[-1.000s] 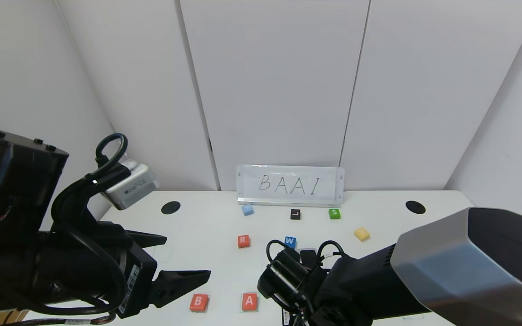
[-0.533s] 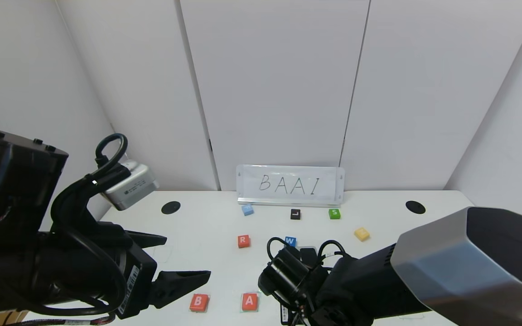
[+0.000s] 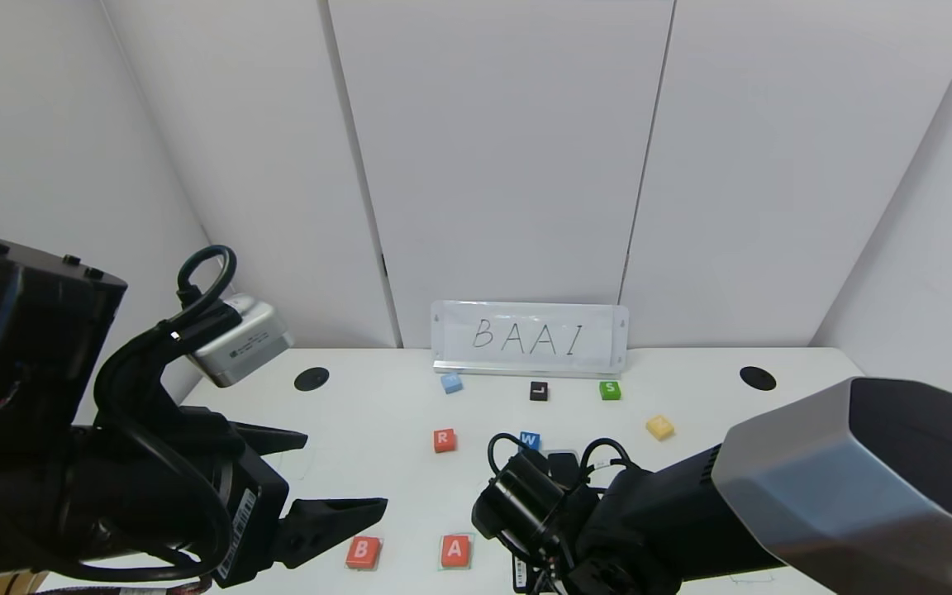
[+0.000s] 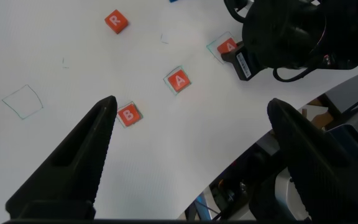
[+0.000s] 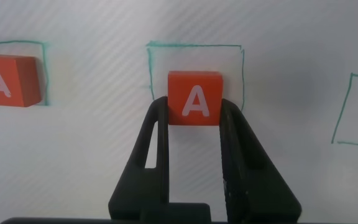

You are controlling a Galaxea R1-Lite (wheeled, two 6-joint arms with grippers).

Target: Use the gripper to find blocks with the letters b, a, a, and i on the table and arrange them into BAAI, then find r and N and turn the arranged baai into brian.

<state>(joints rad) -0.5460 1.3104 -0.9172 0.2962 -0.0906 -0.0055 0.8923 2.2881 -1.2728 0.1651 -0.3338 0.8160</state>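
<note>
Head camera: we look forward and down across the table [image 3: 377,413] from above. Left wrist camera: we hover high over the near edge. Right wrist camera: we sit very close. All three share the first A block [image 3: 455,550] [image 4: 179,81] [image 5: 5,79].

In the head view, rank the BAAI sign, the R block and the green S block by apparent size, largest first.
1. BAAI sign, by far the largest.
2. R block.
3. green S block, only slightly smaller-looking. It sits farther from the camera than the R block, so the two may well be the same size.
</note>
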